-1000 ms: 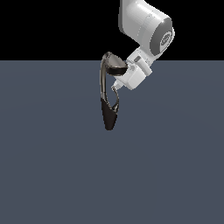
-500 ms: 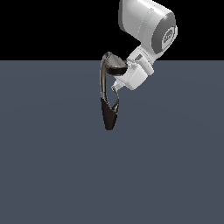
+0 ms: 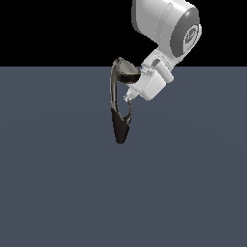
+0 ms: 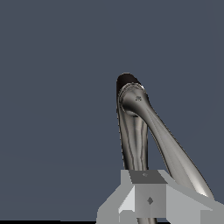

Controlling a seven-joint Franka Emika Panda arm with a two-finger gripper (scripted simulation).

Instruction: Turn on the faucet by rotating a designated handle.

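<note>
Exterior view: a dark glossy faucet (image 3: 117, 103) stands on a flat slate-grey tabletop (image 3: 58, 193), a little toward the exterior view's left of centre and close to the line where the grey surface meets the black background. Its blackish cone base (image 3: 120, 129) tapers to a point at the bottom. A slim grey neck (image 3: 113, 91) rises from the base and curves over into a wide oval spout head (image 3: 126, 72), which faces the exterior view's right. The handle (image 3: 129, 110), a thin curved lever much slimmer than the neck, branches from the top of the cone on the side toward the exterior view's right.

The white robot arm (image 3: 166, 26) enters from the upper part of the picture on the exterior view's right and slants down toward the faucet. Its pincer (image 3: 129, 98) sits just below the spout head, at the upper end of the handle and between handle and neck. Contact with the handle appears likely, but the fingers are too small and too much hidden to settle it.

Wrist view: two pale grey blocks of the pincer (image 4: 148, 199) fill the lower edge, with the faucet (image 4: 135, 127) rising between and beyond them. Two polished stems run toward a rounded dark end (image 4: 127, 81) against the grey surface (image 4: 52, 109). Whether the pincer is released or clenched cannot be told from either view.
</note>
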